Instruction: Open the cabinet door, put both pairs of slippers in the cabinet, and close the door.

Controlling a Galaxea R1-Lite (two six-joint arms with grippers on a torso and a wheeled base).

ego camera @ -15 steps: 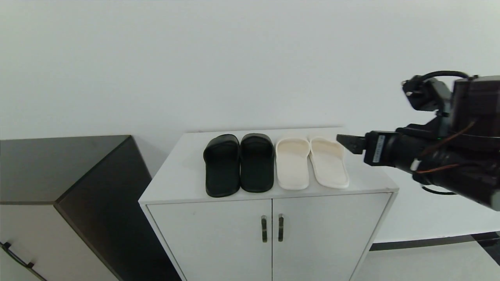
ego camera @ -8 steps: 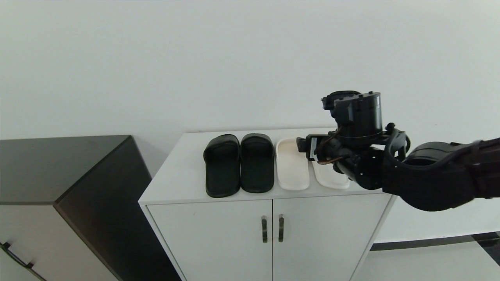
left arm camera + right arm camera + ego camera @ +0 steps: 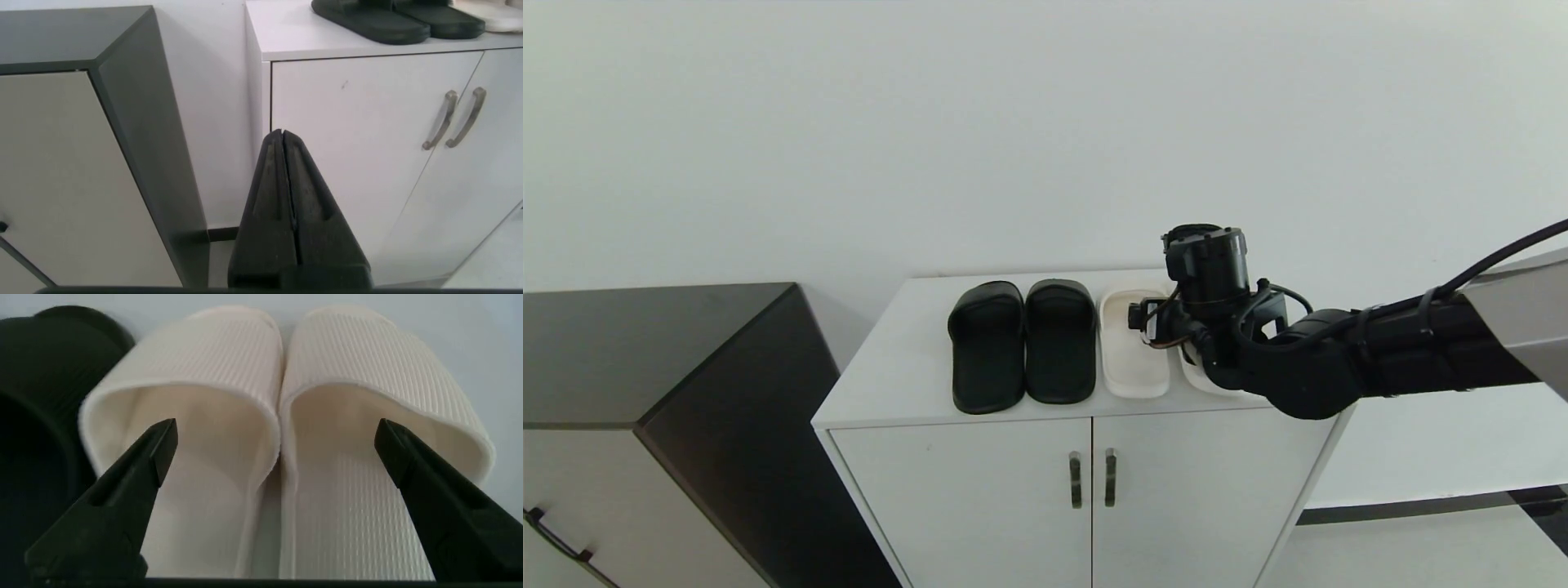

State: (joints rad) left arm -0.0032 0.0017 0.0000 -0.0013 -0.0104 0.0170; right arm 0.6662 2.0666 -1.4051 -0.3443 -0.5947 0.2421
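- Right gripper (image 3: 276, 433) spread wide, centre frame, over white slippers (image 3: 343, 482).
- Likely best: descend squarely, pinch adjoining strap edges together.
- Cabinet doors (image 3: 968, 506) unopened, lower frame.
- Left gripper (image 3: 282, 143) clenched, empty.

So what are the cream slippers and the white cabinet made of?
The cream slippers look like soft moulded foam or rubber: matte, finely ribbed straps. The white cabinet seems painted or laminated board, smooth and matte; its handles look like brushed metal, by their dull sheen.
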